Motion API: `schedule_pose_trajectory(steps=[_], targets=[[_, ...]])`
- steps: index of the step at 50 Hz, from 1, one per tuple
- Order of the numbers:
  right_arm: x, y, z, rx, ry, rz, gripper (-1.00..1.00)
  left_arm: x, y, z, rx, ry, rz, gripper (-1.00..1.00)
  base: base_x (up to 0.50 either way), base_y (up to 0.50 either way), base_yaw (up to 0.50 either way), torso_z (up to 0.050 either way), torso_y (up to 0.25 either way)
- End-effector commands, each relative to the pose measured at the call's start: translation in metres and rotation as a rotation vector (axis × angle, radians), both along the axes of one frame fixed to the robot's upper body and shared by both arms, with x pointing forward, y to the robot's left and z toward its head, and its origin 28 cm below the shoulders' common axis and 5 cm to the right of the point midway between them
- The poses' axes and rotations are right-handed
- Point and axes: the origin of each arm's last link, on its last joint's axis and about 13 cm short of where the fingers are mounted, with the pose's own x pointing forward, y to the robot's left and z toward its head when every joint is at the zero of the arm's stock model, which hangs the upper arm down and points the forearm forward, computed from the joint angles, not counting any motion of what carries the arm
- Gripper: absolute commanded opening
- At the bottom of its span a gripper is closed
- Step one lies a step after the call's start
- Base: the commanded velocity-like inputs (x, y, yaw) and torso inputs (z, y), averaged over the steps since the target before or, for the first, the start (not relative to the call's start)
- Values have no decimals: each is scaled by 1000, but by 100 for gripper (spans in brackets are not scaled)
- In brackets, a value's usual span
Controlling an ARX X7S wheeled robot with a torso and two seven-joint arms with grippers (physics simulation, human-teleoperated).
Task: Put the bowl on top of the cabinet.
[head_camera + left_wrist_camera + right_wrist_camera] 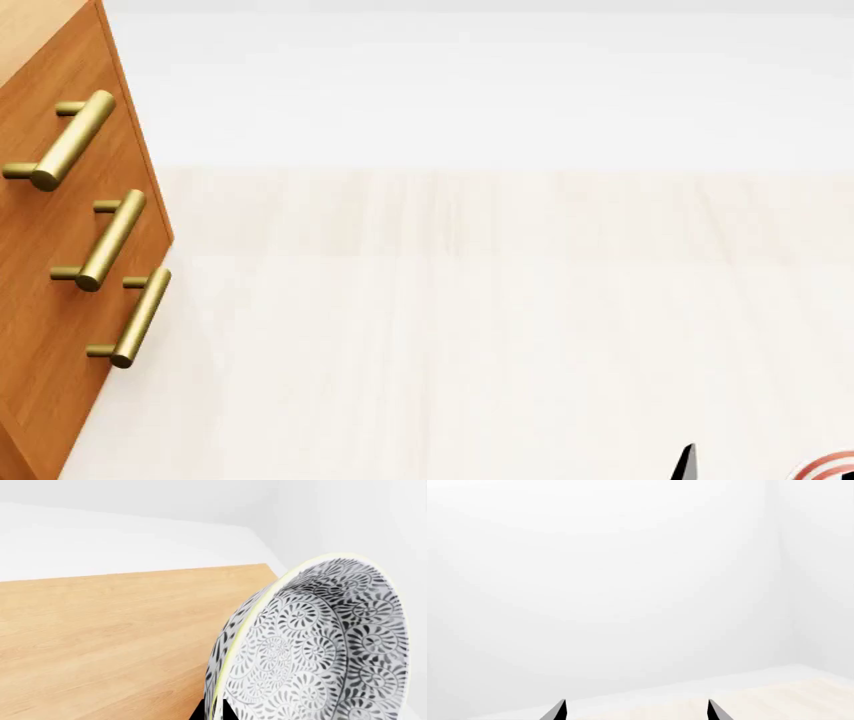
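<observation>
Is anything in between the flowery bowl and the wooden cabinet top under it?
No. In the left wrist view the bowl hangs tilted above the cabinet top, and the wood there is bare.

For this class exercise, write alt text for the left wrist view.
A deep round white bowl with dense grey-black floral pattern and pale yellowish rim fills the near side, tilted on edge in the left gripper, above the orange-brown wooden cabinet top; white walls lie beyond.

Only black, pointed fingertips (558, 711) showed: two at six o'clock in the right wrist view, plain, unmarked
</observation>
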Motion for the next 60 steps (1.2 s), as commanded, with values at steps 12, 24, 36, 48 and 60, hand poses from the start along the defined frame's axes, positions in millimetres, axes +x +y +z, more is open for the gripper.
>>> schedule_pose_trajectory(steps=[12,24,36,48,60], targets=[[0,0,0,3,2,0,100,-2,2,4,11,-20,17,-100,0,0,0,1,1],[1,0,-1,3,3,-1,100,-1,3,2,10,-10,14,-100,0,0,0,0,0],[1,0,-1,4,3,-1,100,-3,3,2,41,-14,20,100,0,0,0,0,0],[2,-1,-3,8,10,-3,100,-4,5,3,50,-11,30,100,0,0,0,0,0],[3,-1,-3,10,14,-4,100,-9,2,5,64,-20,22,100,0,0,0,0,0]])
